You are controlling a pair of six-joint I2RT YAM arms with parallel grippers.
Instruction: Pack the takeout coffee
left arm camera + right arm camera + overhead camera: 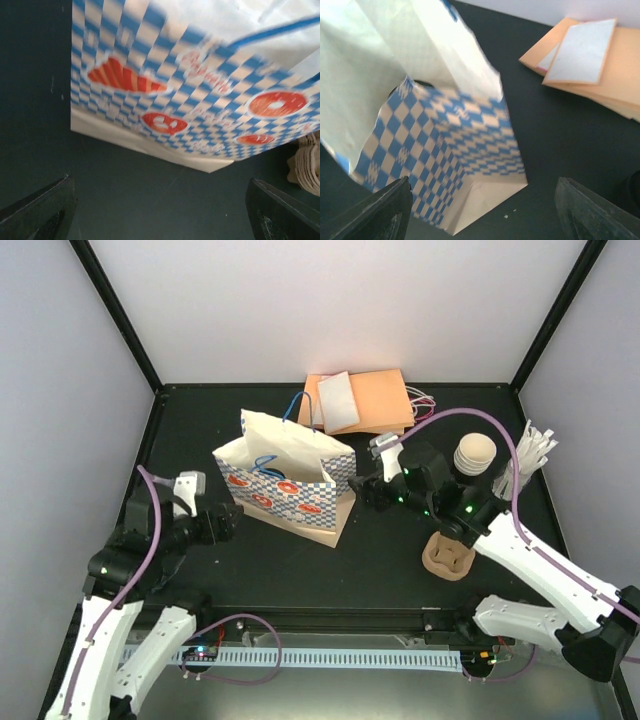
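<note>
L hand (226,523) left of bag (290,485), R hand (364,490) right of it; both apart, empty. Coffee cups in view, stacked right of bag. Next: verify contents, keep bag upright.

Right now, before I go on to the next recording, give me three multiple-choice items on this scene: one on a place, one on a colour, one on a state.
1. Where is the bag?
A. left of both pincers
B. between the left pincer and the right pincer
C. right of both pincers

2. What colour are the bag's checks?
A. green
B. black
C. blue

3. How is the right pincer?
A. open and empty
B. shut on the bag
C. out of view

Answers:
1 B: the top view shows a pincer at each side of the bag.
2 C: both wrist views show blue and white checks.
3 A: its wrist view shows the fingers wide apart, gripping nothing.
</note>
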